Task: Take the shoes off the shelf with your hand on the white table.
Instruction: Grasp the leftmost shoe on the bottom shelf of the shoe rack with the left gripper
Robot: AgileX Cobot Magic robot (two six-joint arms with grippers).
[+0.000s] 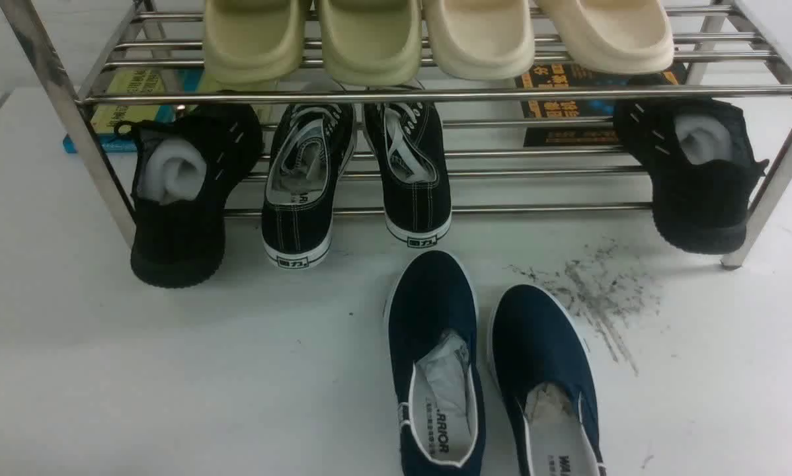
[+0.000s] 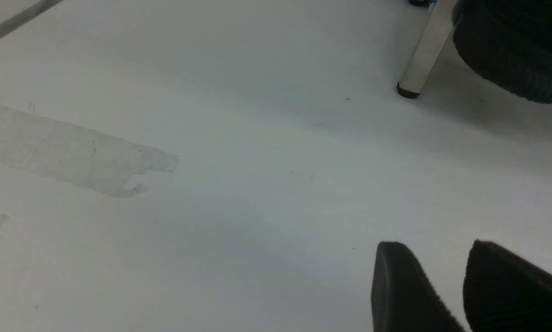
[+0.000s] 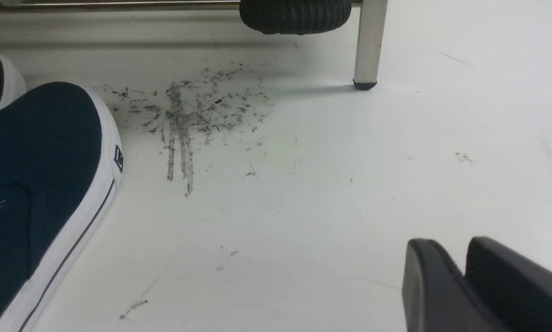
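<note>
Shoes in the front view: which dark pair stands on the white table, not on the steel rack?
The navy slip-on pair with white trim; the black lace-up sneakers and black knit shoes rest on the rack.

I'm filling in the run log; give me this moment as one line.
black sneakers: on shelf lower tier | navy slip-ons: on white table | left pincer: empty | right pincer: empty

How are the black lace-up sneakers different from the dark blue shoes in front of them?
The sneakers have white laces and white stitching; the navy slip-ons have no laces, only white trim. The sneakers sit on the shelf's lower tier, heels toward the camera; the slip-ons lie on the white table, toes toward the shelf. Both pairs have white soles.
</note>
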